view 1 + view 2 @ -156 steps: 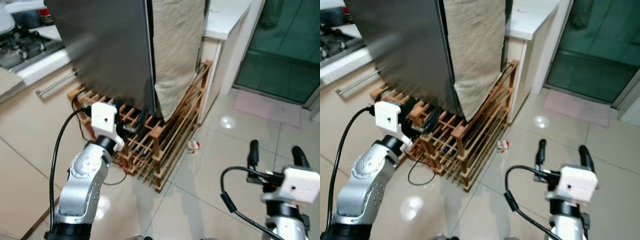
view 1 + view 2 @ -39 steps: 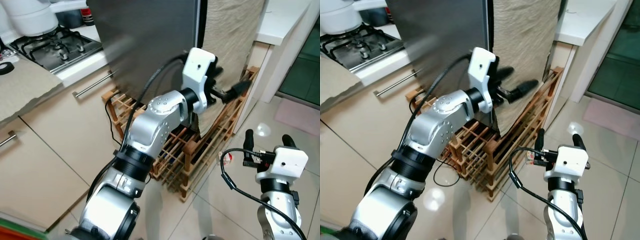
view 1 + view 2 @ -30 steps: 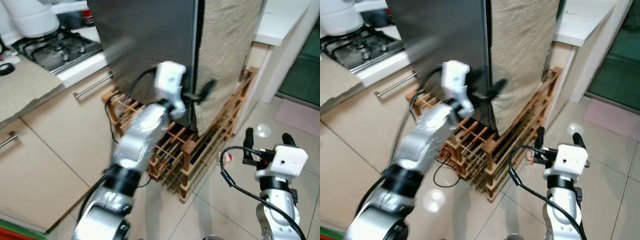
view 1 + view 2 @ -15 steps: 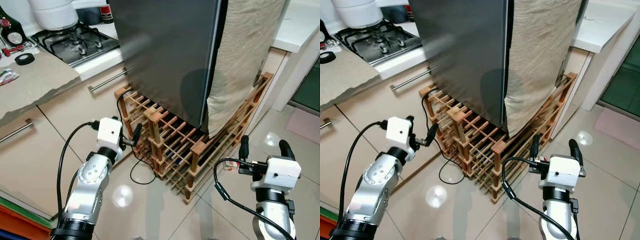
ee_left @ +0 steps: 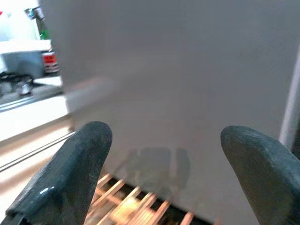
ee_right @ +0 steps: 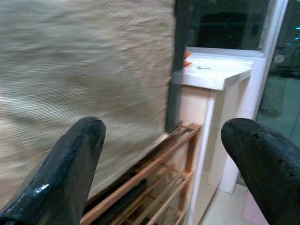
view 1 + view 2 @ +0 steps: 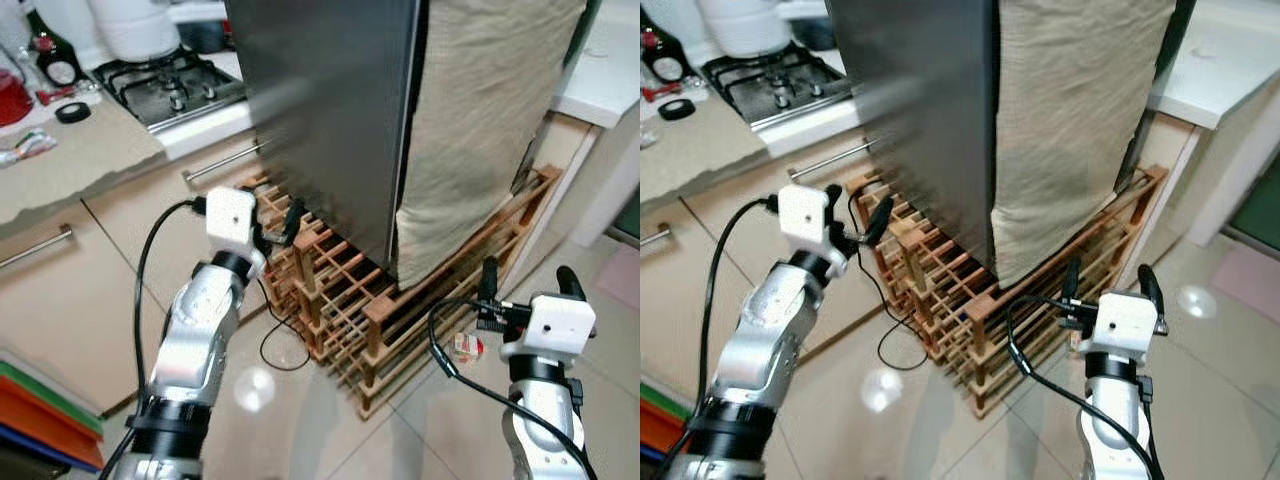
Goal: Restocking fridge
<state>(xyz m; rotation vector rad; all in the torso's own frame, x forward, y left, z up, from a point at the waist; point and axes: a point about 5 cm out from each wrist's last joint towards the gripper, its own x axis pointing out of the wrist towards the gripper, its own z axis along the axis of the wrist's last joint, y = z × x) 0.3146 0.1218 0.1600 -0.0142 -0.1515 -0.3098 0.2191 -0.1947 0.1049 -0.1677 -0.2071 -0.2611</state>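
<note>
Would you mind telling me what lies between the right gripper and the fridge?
The wooden rack and hanging beige cloth lie between the right gripper and fridge, per the eye views.

Glossy tiled floor (image 7: 420, 420), beige cabinets (image 7: 60, 290) (gas hob (image 7: 175, 85) above).

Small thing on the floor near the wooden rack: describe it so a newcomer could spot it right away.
Start at the tall dark fridge with the beige cloth hanging down one side; it stands on a low wooden rack. On the pale floor tiles just off the rack's end, close to the right gripper, lies a small red-and-white packet. It is the one loose item on the tiles there.
</note>
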